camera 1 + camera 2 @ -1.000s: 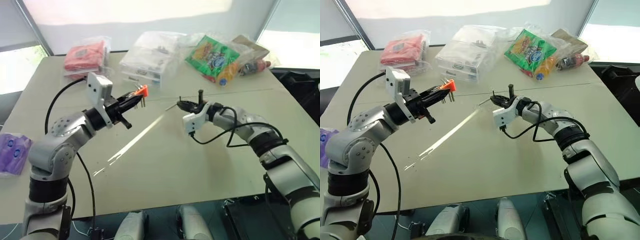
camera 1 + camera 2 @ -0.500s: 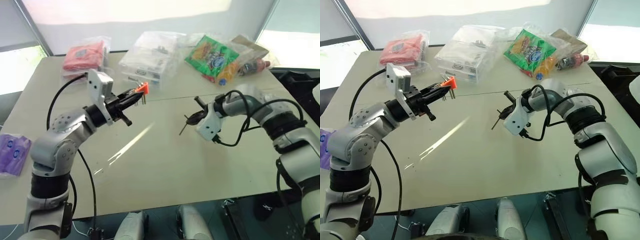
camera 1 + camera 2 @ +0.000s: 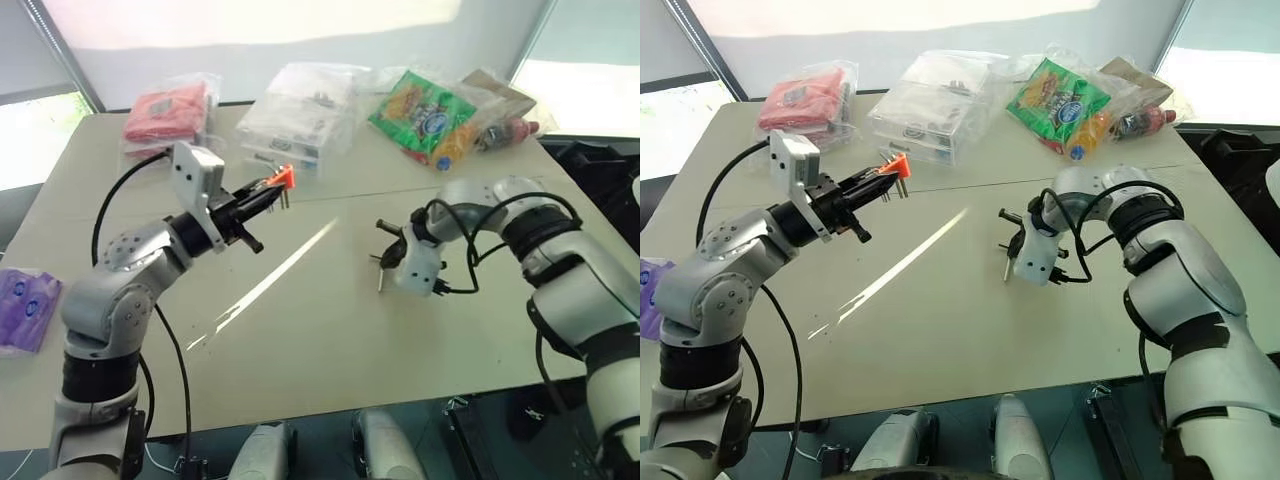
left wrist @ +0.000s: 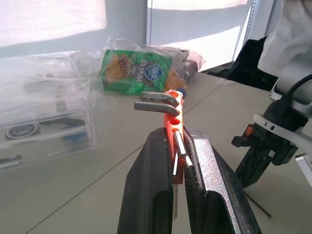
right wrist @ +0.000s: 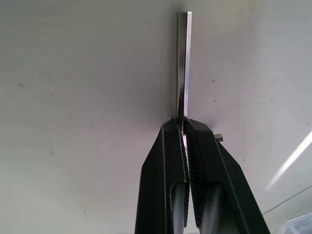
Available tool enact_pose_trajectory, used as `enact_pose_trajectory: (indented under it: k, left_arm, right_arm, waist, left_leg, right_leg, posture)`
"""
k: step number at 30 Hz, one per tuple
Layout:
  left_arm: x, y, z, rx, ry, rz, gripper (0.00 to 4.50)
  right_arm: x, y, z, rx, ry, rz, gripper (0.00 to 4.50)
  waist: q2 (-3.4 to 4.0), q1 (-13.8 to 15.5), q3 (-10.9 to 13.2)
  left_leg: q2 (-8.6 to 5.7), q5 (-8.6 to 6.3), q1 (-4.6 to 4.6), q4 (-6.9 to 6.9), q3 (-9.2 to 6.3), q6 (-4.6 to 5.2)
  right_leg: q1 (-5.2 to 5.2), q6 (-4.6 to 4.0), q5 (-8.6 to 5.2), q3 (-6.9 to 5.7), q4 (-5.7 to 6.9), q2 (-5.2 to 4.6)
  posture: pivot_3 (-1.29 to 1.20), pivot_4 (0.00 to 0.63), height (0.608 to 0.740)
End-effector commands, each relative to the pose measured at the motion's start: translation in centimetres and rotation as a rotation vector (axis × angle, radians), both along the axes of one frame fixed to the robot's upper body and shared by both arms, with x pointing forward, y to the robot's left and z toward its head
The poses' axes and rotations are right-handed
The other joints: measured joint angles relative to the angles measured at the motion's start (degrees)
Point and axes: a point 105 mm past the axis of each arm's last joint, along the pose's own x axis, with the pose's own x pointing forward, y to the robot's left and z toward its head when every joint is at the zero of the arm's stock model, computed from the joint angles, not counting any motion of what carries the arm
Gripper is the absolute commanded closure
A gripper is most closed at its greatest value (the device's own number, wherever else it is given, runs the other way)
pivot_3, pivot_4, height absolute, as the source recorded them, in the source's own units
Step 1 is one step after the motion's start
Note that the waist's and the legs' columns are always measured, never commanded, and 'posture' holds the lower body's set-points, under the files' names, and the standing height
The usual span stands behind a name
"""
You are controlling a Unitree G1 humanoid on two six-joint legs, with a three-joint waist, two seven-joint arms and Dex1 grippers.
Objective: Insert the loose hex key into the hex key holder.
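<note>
Judging the loose hex key thin, stiff, slick steel pinched in our right gripper low over the table; left gripper clamps the hex key holder aloft; we would grip near the bend.

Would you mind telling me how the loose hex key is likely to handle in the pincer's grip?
The hex key looks like thin, L-shaped polished steel: probably stiff and light. Smooth faces, pinched at one end by the right pincer, so it may pivot or slip.

A pale table stands before bright, blind-covered windows.
</note>
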Motion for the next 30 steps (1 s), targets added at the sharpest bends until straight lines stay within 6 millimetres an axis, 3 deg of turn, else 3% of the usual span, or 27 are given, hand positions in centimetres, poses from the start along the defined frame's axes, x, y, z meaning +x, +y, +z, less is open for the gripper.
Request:
enact_pose_trajectory:
  k: [1, 5, 10, 14, 17, 23, 27, 30]
  left_arm:
    - [-0.7, 0.1, 1.5, -0.016, -0.073, 0.004, 4.5]
    - [-0.7, 0.1, 1.6, -0.017, -0.074, 0.006, 4.5]
    - [-0.7, -0.1, 1.5, -0.02, -0.07, 0.002, 4.5]
    - [-0.6, -0.3, 1.4, -0.023, -0.067, -0.004, 4.5]
    - [-0.4, -0.4, 1.4, -0.025, -0.067, -0.009, 4.5]
    - [-0.4, -0.6, 1.3, -0.028, -0.065, -0.015, 4.5]
    - [-0.5, -0.7, 1.1, -0.028, -0.06, -0.018, 4.5]
    - [-0.5, -0.7, 1.1, -0.026, -0.056, -0.018, 4.5]
  right_arm:
    - [0.7, 0.4, 0.9, 0.008, -0.043, 0.007, 3.0]
    - [0.8, 0.3, 1.7, 0.073, -0.033, -0.033, 0.92]
    - [0.7, -0.5, 4.4, 0.237, 0.071, -0.216, 0.92]
    - [-0.6, -0.9, 6.0, 0.371, 0.303, -0.408, 0.92]
    - [-0.4, 0.0, 7.5, 0.647, 0.56, -0.703, 0.92]
    - [1.6, 0.8, 8.2, 1.145, 0.817, -1.423, 0.92]
    - [1.5, 0.6, 6.9, 1.249, 0.81, -1.826, 0.92]
    - [0.9, 0.5, 5.9, 1.25, 0.764, -2.021, 0.92]
  waist:
    - [0.0, 0.0, 0.0]
    - [0.0, 0.1, 0.0]
    - [0.0, 0.1, 0.0]
    - [0.01, 0.0, 0.0]
    - [0.03, 0.0, 0.0]
    - [0.05, 0.5, 0.0]
    - [0.06, 0.6, 0.0]
    - [0.06, 0.6, 0.0]
  left_leg:
    - [0.0, 0.0, 0.0, 0.0, 0.0, 0.0]
    - [-0.01, 0.0, 0.01, 0.02, 0.0, 0.0]
    - [-0.03, 0.0, -0.01, 0.04, -0.03, 0.0]
    - [0.0, -0.01, -0.01, 0.02, -0.06, 0.01]
    - [0.01, -0.01, -0.01, 0.02, -0.1, 0.02]
    - [0.02, -0.01, -0.09, 0.03, -0.14, 0.02]
    - [-0.02, -0.01, -0.25, 0.07, -0.17, 0.02]
    - [-0.07, -0.01, -0.4, 0.14, -0.21, 0.01]
  right_leg:
    - [0.0, 0.0, 0.0, 0.0, 0.0, 0.0]
    - [0.04, 0.0, 0.0, 0.0, 0.0, 0.0]
    - [0.08, 0.0, 0.0, 0.0, -0.06, -0.03]
    - [0.08, 0.0, 0.0, -0.01, -0.06, -0.04]
    - [0.07, 0.0, 0.0, -0.01, -0.03, -0.05]
    - [-0.07, -0.02, 0.0, 0.0, 0.08, -0.14]
    - [-0.18, -0.02, 0.01, 0.01, 0.08, -0.18]
    - [-0.24, -0.01, 0.01, -0.03, 0.07, -0.23]
  posture:
    - [0.0, 0.15, 0.74]
    - [0.0, 0.15, 0.74]
    - [0.0, 0.15, 0.74]
    - [0.0, 0.15, 0.74]
    - [0.0, 0.15, 0.74]
    - [0.0, 0.15, 0.74]
    - [0.0, 0.15, 0.74]
    - [0.0, 0.15, 0.74]
